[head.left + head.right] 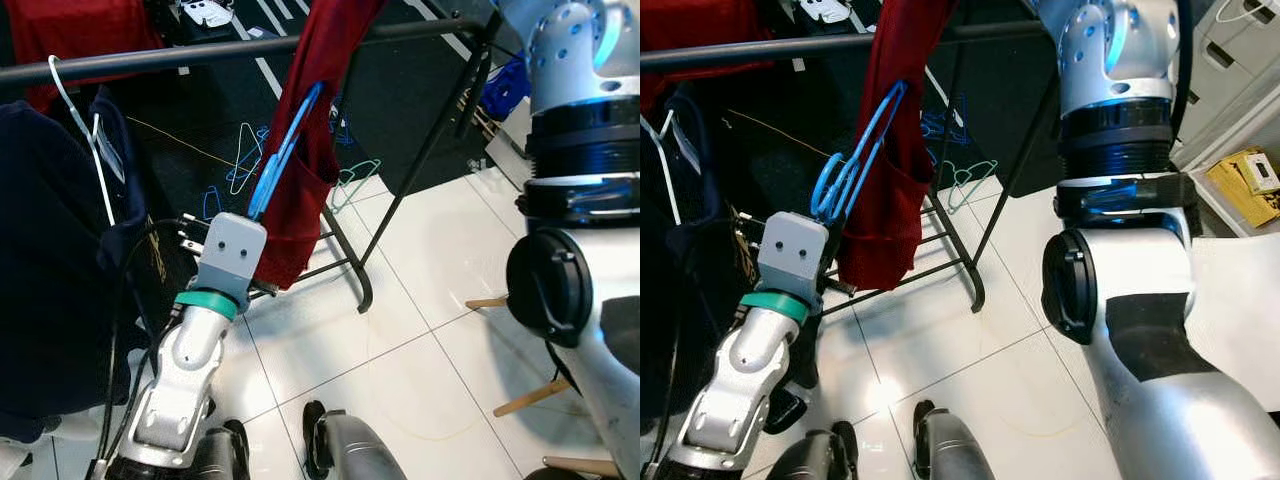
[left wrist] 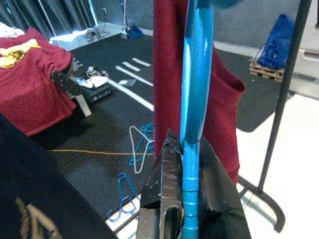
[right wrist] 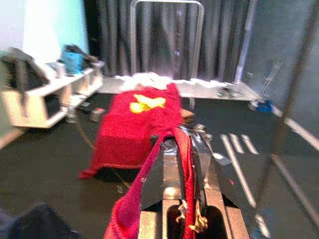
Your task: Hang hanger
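A blue plastic hanger (image 1: 285, 150) is clamped between the black fingers of my left gripper (image 2: 185, 199), which is shut on its lower end. The hanger slants upward in front of a red garment (image 1: 312, 190) that hangs down in front of the black rack bar (image 1: 150, 58). My right arm (image 1: 570, 60) is raised high on the right. In the right wrist view, my right gripper (image 3: 185, 149) is shut on a bunched strip of the red garment (image 3: 130, 214). The hanger's hook end is outside the fabric.
A dark navy garment (image 1: 50, 270) on a white hanger (image 1: 85, 130) hangs from the bar at the left, close to my left arm. Several loose hangers (image 1: 245, 155) lie on the black mat under the rack. The rack's leg (image 1: 350, 265) stands on white tiles.
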### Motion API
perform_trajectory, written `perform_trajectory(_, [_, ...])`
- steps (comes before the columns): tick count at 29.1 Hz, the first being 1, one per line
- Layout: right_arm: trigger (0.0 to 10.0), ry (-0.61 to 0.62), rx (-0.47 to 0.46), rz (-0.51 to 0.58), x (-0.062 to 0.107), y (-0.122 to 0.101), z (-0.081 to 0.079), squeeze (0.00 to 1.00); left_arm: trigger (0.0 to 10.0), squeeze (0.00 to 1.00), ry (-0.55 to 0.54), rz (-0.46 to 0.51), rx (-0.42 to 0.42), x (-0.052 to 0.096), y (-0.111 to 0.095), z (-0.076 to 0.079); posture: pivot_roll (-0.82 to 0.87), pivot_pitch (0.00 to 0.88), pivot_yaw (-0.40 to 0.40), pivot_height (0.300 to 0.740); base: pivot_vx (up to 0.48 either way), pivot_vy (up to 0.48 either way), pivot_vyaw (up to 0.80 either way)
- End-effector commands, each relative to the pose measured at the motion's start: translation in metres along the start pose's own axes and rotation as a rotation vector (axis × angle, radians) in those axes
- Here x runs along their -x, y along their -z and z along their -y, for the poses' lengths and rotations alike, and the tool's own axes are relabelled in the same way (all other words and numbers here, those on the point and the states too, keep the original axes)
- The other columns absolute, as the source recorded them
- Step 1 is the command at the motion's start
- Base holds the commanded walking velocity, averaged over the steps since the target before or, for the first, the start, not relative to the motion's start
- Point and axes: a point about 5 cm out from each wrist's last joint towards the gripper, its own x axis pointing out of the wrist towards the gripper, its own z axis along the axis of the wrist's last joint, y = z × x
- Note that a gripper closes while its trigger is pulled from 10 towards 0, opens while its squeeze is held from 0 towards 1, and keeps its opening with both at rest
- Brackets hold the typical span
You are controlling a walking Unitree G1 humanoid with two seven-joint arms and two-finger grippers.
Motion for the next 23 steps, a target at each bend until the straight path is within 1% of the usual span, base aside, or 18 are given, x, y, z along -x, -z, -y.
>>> perform_trajectory(1, [10.0,0.054,0.032,0.038,0.001,-0.01,0.01,0.0,10.0,0.0,0.02,0.009,-0.008,0.006,-0.002,-0.002,-0.15,0.129,-0.103,0.74,0.0,0.0,0.0])
perform_trajectory(3, [10.0,0.078,0.045,0.029,0.001,-0.006,0.016,0.0,10.0,0.0,0.071,0.017,0.006,0.013,-0.007,-0.003,-0.14,0.127,-0.103,0.74,0.0,0.0,0.0])
perform_trajectory(4, [10.0,0.078,0.045,0.029,0.001,-0.006,0.016,0.0,10.0,0.0,0.071,0.017,0.006,0.013,-0.007,-0.003,-0.14,0.127,-0.103,0.74,0.0,0.0,0.0])
perform_trajectory(7, [10.0,0.089,0.052,0.018,0.001,-0.001,0.018,0.0,10.0,0.0,0.141,0.029,0.061,0.019,-0.014,0.0,-0.14,0.124,-0.103,0.74,0.0,0.0,0.0])
perform_trajectory(9, [10.0,0.088,0.052,0.016,0.001,0.0,0.017,0.0,10.0,0.0,0.158,0.034,0.08,0.02,-0.016,0.002,-0.14,0.124,-0.103,0.74,0.0,0.0,0.0])
perform_trajectory(14, [10.0,0.084,0.051,0.014,0.0,0.0,0.017,0.0,10.0,0.0,0.16,0.043,0.092,0.019,-0.019,0.003,-0.13,0.119,-0.105,0.74,0.0,0.0,0.0])
perform_trajectory(16, [10.0,0.07,0.048,0.019,-0.001,0.0,0.015,0.0,10.0,0.0,0.127,0.058,0.104,0.013,-0.021,0.006,-0.14,0.113,-0.105,0.74,0.0,0.0,0.0])
perform_trajectory(19, [10.0,0.06,0.044,0.027,-0.001,-0.003,0.013,0.0,10.0,0.0,0.1,0.054,0.104,0.008,-0.018,0.012,-0.15,0.111,-0.105,0.74,0.0,0.0,0.0])
perform_trajectory(23, [10.0,0.058,0.042,0.03,-0.002,-0.004,0.013,0.0,10.0,0.0,0.096,0.048,0.105,0.008,-0.016,0.014,-0.15,0.111,-0.105,0.74,0.0,0.0,0.0])
